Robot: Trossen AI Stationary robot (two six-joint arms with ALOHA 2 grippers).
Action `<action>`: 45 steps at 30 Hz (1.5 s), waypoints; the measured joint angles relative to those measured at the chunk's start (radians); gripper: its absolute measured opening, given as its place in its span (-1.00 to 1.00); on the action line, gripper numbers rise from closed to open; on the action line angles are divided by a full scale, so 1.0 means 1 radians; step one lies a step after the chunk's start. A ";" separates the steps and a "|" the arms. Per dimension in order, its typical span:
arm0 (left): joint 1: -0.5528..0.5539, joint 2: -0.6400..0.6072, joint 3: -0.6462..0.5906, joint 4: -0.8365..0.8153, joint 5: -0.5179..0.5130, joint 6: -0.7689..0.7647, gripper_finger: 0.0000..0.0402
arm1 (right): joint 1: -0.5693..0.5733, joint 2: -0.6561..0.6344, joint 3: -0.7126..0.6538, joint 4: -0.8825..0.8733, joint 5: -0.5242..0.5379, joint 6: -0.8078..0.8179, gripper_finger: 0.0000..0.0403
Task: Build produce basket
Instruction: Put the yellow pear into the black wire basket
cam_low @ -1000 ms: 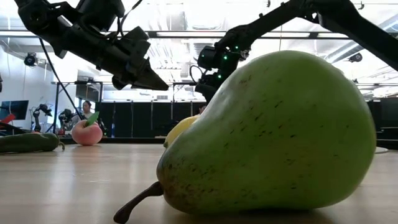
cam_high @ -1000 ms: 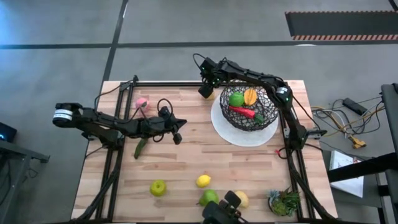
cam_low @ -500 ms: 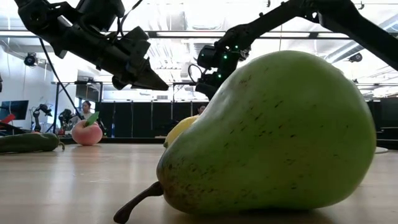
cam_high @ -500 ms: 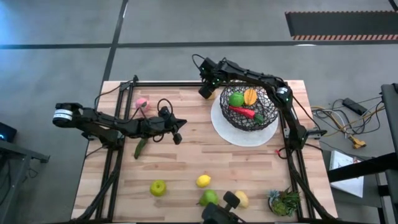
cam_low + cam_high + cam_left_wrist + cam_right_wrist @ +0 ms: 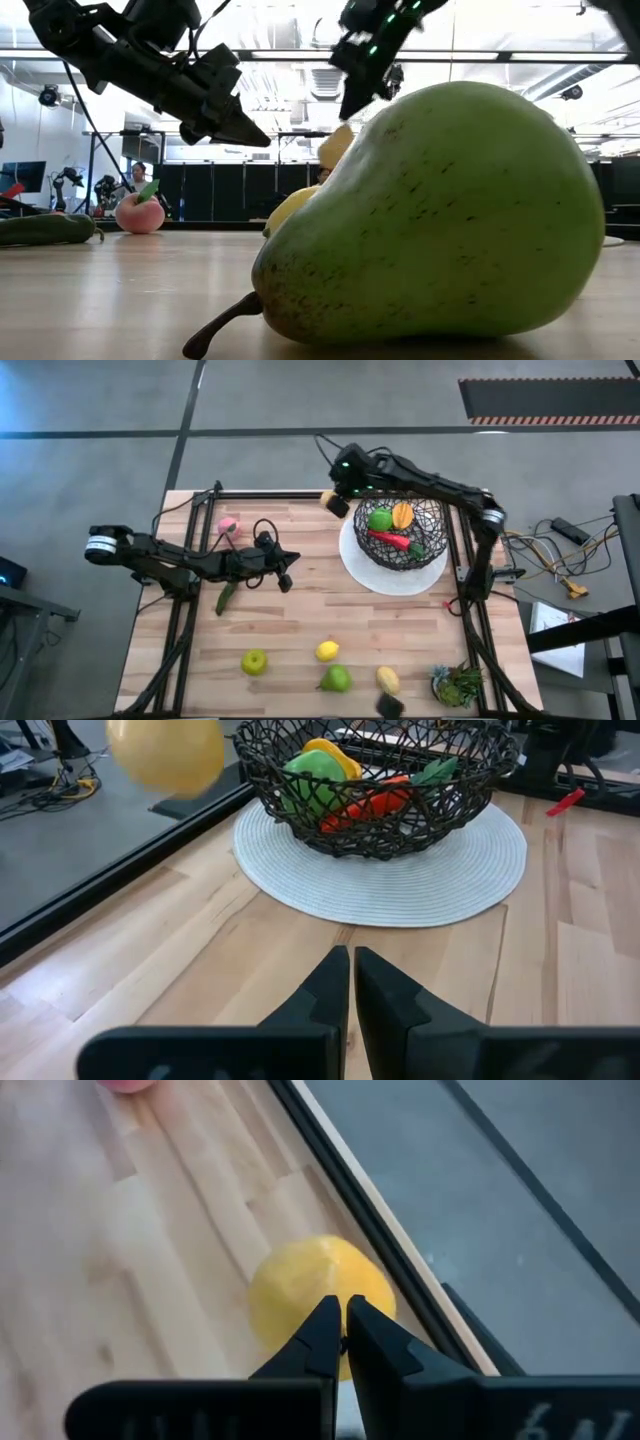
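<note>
**End effectors closed, lemon held up at the far edge**

The right end effector (image 5: 345,470) has its fingers pressed together with a fruit at their tips, above the tabletop's (image 5: 300,620) far edge beside the basket (image 5: 403,532). A yellow lemon (image 5: 331,501) hangs just below its tips, gripped. The left end effector (image 5: 290,565) is also pinched shut but empty, mid-tabletop. The basket rests on a white plate (image 5: 365,575), holding a green apple (image 5: 380,518), an orange piece (image 5: 402,515) and a red piece (image 5: 392,541). A pear (image 5: 336,679) lies near the front edge.
</note>
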 joint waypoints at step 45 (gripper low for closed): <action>0.000 0.000 0.001 0.013 0.000 -0.004 -0.98 | -0.165 -0.634 -1.027 0.121 0.343 0.221 -0.93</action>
